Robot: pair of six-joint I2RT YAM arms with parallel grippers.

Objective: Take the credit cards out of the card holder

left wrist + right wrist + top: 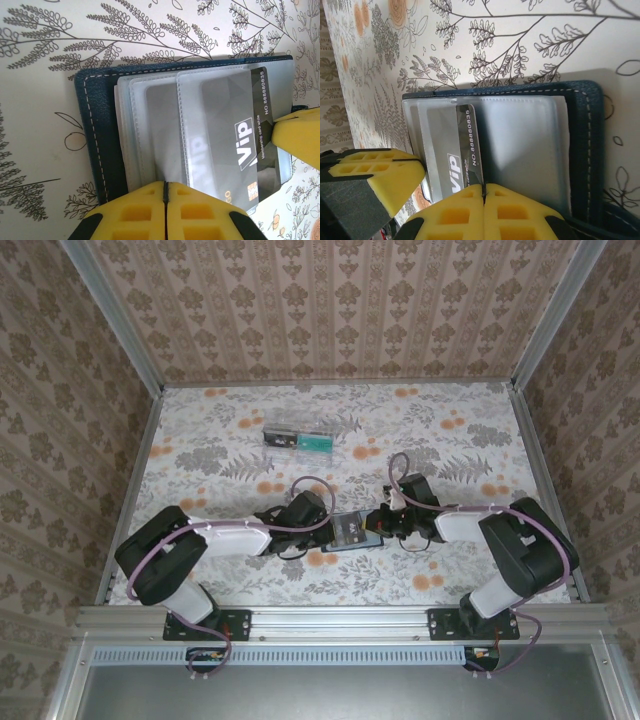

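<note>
The card holder (350,530) lies open and flat on the flowered worktop (220,480), near the front edge and midway between the two arms, so each arm can reach it from its own side. Its clear sleeves (150,130) fan out over the dark stitched cover. A black VIP card (261,115) sits in the outermost sleeve with one end poking past the sleeve's mouth. The left end effector (165,192) has its yellow fingers pressed together at the near edge of the sleeves. It appears to pinch a leaf of the holder, most likely to anchor it against a sideways pull. The right end effector (484,197) is also closed, and its finger seam meets the exposed end of the card, so it seems to be clamped on that end, ready to draw the card out along the sleeve. The two sets of fingers are close together over the holder, which leaves little room. The sleeve may also drag on the card and tug the whole holder along. Farther back, well away from the work, a clear plastic box (288,434) lies with a teal piece (320,445) inside it. Neither stands in the way.
</note>
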